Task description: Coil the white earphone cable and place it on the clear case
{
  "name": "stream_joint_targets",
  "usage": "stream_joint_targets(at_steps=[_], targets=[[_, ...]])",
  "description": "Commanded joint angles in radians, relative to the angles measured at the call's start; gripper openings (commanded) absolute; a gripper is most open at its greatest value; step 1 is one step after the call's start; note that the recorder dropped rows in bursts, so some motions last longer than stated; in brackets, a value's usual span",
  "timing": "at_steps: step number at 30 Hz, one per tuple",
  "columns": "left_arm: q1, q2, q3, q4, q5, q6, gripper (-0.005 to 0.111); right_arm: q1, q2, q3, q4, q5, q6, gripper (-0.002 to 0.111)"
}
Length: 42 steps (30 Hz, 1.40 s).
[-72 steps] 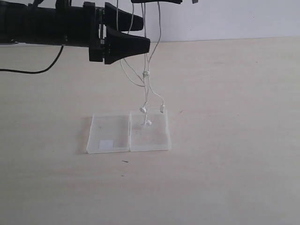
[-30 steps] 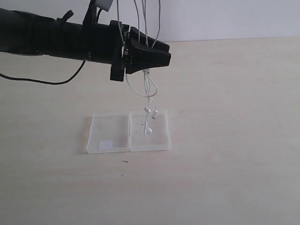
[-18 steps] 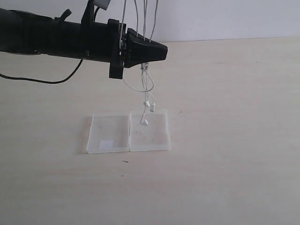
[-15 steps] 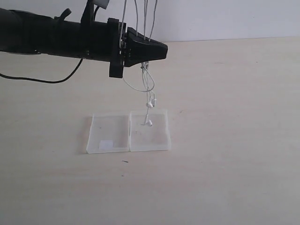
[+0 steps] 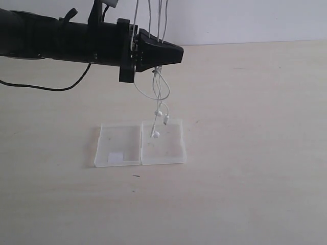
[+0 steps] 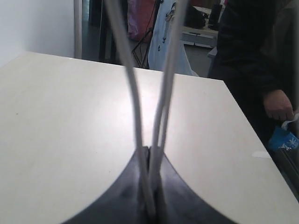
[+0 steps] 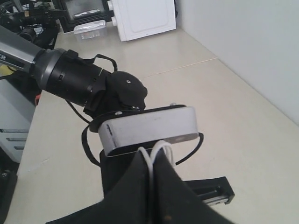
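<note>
Down on the table [image 5: 245,168] the clear case [image 5: 122,137] is laid open and flat, its two square halves side by side. A small white label [image 5: 115,157] is carried by one half, near that half's front edge, and nothing else is seen in it. Against the other half a small white earbud [image 5: 155,135] is seen, the lowest tip of the white earphone cable [image 5: 160,92]; whether it is touching the case cannot be told. Two more small white end pieces [image 5: 162,115] are hung just above it, near the case's rear edge.

The cable is seen as several very thin white strands, gathered and loosely looped, strung straight up from the case and out of the exterior view.

The left hand [image 5: 174,52] is held well above the case. Its black fingers [image 6: 126,191] are pressed together on the strands [image 6: 135,107], which are pinched between them. The left arm [image 5: 61,41] is stretched level, reaching in from the label half's side.

The right hand [image 7: 152,186] is shown only by its wrist view. It is placed higher over the case than the left arm [image 7: 70,79], with its fingers clamped on a loop of the cable [image 7: 152,158].
</note>
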Motion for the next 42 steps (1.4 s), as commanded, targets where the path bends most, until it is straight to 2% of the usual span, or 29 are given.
stream_joint_targets(at_steps=[1, 5, 13, 18, 23, 28, 31, 35, 37, 42], targets=[[0.003, 0.000, 0.005, 0.034, 0.015, 0.000, 0.000, -0.002, -0.018, -0.007, 0.046, 0.122, 0.015, 0.000], [0.003, -0.010, 0.005, 0.034, 0.015, 0.000, 0.000, -0.002, -0.018, -0.007, 0.046, 0.216, 0.031, 0.000], [0.003, -0.050, 0.005, 0.059, -0.091, -0.042, 0.000, -0.002, -0.016, -0.007, 0.046, 0.214, 0.031, 0.014], [0.033, -0.067, 0.005, 0.064, -0.088, -0.091, 0.000, -0.004, -0.016, -0.007, 0.046, 0.216, 0.031, 0.021], [0.080, -0.086, 0.005, 0.067, -0.041, -0.161, 0.000, -0.039, -0.016, -0.007, 0.046, 0.229, 0.031, 0.036], [0.106, -0.108, 0.005, 0.076, 0.000, -0.241, 0.000, -0.093, -0.016, -0.007, 0.046, 0.195, 0.077, 0.059], [0.107, -0.128, 0.005, 0.094, 0.002, -0.308, 0.000, -0.115, -0.016, 0.007, 0.046, 0.114, 0.094, 0.060], [0.107, -0.156, 0.005, 0.099, 0.006, -0.425, 0.000, -0.115, -0.016, 0.121, 0.046, 0.043, 0.037, 0.060], [0.107, -0.162, 0.005, 0.065, -0.004, -0.460, 0.000, -0.115, -0.016, 0.182, 0.046, -0.096, -0.046, 0.060], [0.107, -0.162, 0.005, -0.004, -0.002, -0.517, 0.000, -0.051, 0.000, 0.242, 0.046, -0.112, -0.082, 0.060]])
